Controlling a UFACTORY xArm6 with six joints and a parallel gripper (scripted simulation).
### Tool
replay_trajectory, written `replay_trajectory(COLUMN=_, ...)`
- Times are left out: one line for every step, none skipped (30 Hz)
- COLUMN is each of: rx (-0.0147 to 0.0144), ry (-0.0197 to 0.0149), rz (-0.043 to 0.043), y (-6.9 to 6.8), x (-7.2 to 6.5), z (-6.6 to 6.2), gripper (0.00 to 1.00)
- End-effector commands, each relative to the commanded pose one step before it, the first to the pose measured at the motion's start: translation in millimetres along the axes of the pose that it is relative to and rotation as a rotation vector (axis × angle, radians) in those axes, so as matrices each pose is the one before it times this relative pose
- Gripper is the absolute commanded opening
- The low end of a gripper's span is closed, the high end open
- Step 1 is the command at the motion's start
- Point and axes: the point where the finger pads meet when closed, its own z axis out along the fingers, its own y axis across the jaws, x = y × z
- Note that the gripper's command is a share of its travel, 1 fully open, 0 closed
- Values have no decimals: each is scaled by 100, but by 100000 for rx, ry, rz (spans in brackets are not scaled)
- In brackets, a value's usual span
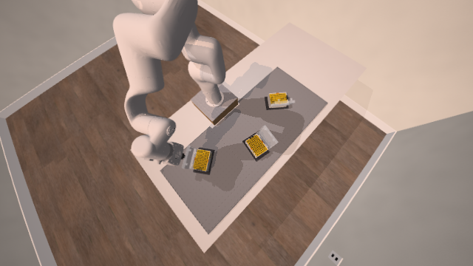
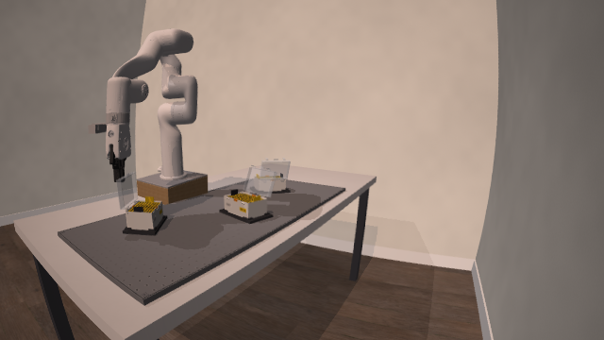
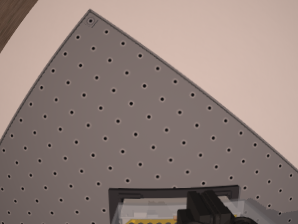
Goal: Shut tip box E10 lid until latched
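A white tip box [image 1: 202,161] [image 2: 142,220] with yellow tips sits on its dark holder plate [image 1: 211,162] [image 3: 114,195], nearest my gripper. Its clear lid [image 1: 189,157] [image 2: 125,194] stands open, nearly upright. My gripper [image 1: 182,156] [image 2: 119,180] [image 3: 198,211] is shut and empty, at the lid's upper part on the hinge side; it seems to touch it. The middle box [image 1: 256,145] [image 2: 245,204] and the far box [image 1: 278,99] [image 2: 270,183] have raised clear lids. All three look flat on their plates. The ID stickers are not readable.
The boxes stand on a grey perforated board [image 1: 229,192] [image 2: 165,264] [image 3: 100,120] on a pale table [image 1: 204,244] [image 2: 118,321]. The arm's wood-sided base [image 1: 225,112] [image 2: 172,189] is at the table's back edge, between the nearest and far boxes.
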Motion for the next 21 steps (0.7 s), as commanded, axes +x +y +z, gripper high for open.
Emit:
replay_trajectory(rx=411, ry=81, rz=2, y=-144, x=-483, z=-211, gripper=0)
replay_trajectory(rx=0, ry=-1, rz=0, y=0, x=-132, z=-18, gripper=0)
replay_trajectory(rx=0, ry=-1, rz=0, y=0, x=-133, z=-18, gripper=0)
replay_trajectory(rx=0, ry=-1, rz=0, y=0, x=-133, z=-18, gripper=0)
replay_trajectory(rx=0, ry=-1, rz=0, y=0, x=-133, z=-18, gripper=0)
replay_trajectory(rx=0, ry=-1, rz=0, y=0, x=-133, z=-18, gripper=0)
replay_trajectory(rx=0, ry=-1, rz=0, y=0, x=-133, z=-18, gripper=0)
replay_trajectory(rx=0, ry=-1, rz=0, y=0, x=-133, z=-18, gripper=0)
replay_trajectory(rx=0, ry=-1, rz=0, y=0, x=-133, z=-18, gripper=0)
replay_trajectory(rx=0, ry=-1, rz=0, y=0, x=-133, z=-18, gripper=0)
replay_trajectory(rx=0, ry=-1, rz=0, y=0, x=-133, z=-18, gripper=0)
replay_trajectory(rx=0, ry=-1, rz=0, y=0, x=-133, z=-18, gripper=0)
replay_trajectory(rx=0, ry=0, rz=0, y=0, x=0, z=0, gripper=0)
replay_trajectory(rx=0, ry=0, rz=0, y=0, x=0, z=0, gripper=0)
replay_trajectory(rx=0, ry=-1, rz=0, y=0, x=-133, z=-18, gripper=0)
replay_trajectory(rx=0, ry=-1, rz=0, y=0, x=-132, z=-18, gripper=0)
replay_trajectory(rx=0, ry=-1, rz=0, y=0, x=-132, z=-18, gripper=0)
replay_trajectory(rx=0, ry=-1, rz=0, y=0, x=-132, z=-18, gripper=0)
replay_trajectory(rx=0, ry=-1, rz=0, y=0, x=-133, z=-18, gripper=0)
replay_trajectory(rx=0, ry=-1, rz=0, y=0, x=-133, z=-18, gripper=0)
replay_trajectory(rx=0, ry=-1, rz=0, y=0, x=-133, z=-18, gripper=0)
